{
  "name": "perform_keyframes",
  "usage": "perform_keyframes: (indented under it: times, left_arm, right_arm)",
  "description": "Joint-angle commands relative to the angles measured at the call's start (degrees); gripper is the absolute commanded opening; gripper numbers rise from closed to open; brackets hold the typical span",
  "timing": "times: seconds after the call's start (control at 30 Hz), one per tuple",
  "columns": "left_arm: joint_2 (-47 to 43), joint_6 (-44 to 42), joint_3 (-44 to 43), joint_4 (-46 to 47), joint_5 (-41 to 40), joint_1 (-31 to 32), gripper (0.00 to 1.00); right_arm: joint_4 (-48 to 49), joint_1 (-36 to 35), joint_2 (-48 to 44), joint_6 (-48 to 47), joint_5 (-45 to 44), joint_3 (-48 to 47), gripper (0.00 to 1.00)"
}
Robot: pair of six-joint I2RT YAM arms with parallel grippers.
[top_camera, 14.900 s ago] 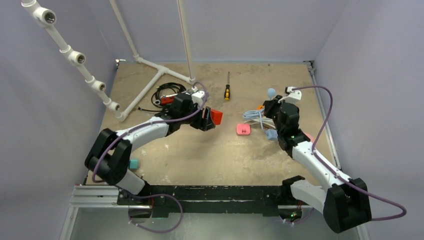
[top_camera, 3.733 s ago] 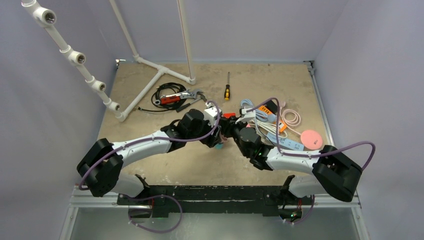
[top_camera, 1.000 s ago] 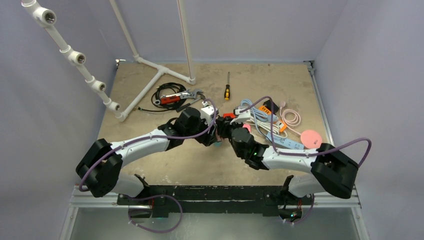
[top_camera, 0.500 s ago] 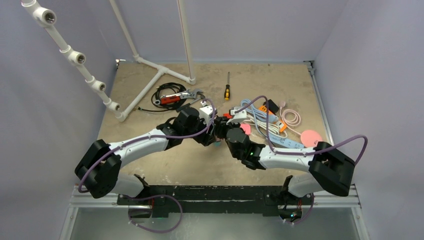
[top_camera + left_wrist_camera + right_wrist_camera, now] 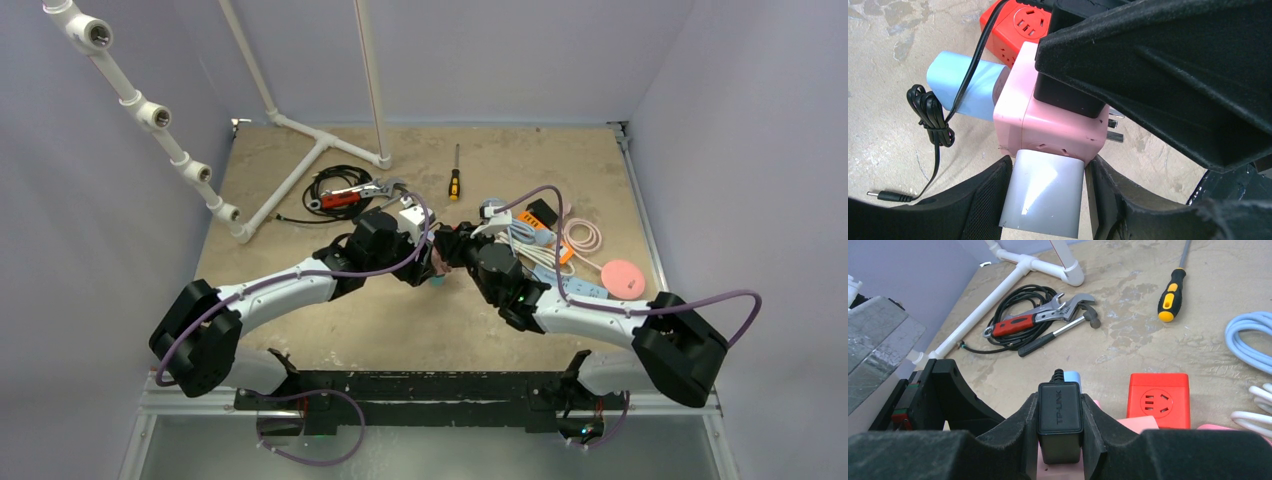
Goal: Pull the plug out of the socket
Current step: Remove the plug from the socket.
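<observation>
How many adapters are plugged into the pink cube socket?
3: a black adapter in the right gripper, a grey adapter in the left gripper, a light-blue adapter on another face of the pink cube. Hidden faces may hold more.

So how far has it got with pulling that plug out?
Done: both arms are in position. The left gripper is closed on the grey adapter stuck in the pink socket cube, bracing it. In hand: the right gripper is clamped on the black plug, which sits flush in the cube, no pins showing. Left: the pull itself, parting plug from socket.
</observation>
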State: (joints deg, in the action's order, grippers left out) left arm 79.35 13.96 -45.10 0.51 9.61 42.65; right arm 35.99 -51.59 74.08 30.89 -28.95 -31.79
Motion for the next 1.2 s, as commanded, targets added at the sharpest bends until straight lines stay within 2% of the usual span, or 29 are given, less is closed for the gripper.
perform_keyframes:
  times: [0.0,0.23,0.47,0.63,0.8,0.93,1.0,1.17]
  left_arm:
    - [-1.1,1.6,-1.0,1.1,-8.6,-2.6,0.00]
    - [-1.4,2.4,-1.0,1.2,-7.7,-4.0,0.00]
    - [-1.5,2.6,-1.1,1.1,-7.7,-4.2,0.00]
    - [-1.2,2.4,-1.2,0.8,-8.1,-4.2,0.00]
    - [-0.4,2.0,-1.3,0.0,-9.3,-4.2,0.00]
    - [0.2,1.9,-1.4,-0.1,-9.3,-4.2,0.00]
    - [0.6,1.9,-1.6,-0.2,-9.2,-4.2,0.00]
    - [0.7,2.1,-1.7,-0.3,-9.2,-4.2,0.00]
  right_arm:
    - [4.2,-0.8,-3.4,-1.1,-6.3,-0.5,0.00]
    - [1.0,-9.9,0.7,-6.4,-20.1,-5.4,0.00]
    - [-0.3,-11.0,1.1,-7.4,-23.3,-6.4,0.00]
    - [1.5,-9.1,-1.2,-6.9,-17.0,-5.1,0.00]
    - [0.1,-0.1,-2.3,-2.1,-1.3,-4.4,0.00]
    - [0.1,4.3,-2.8,-0.9,4.6,-3.7,0.00]
    - [-0.2,4.7,-2.7,-0.9,5.1,-3.8,0.00]
    - [0.0,1.6,-2.9,-4.3,-2.5,-4.2,0.00]
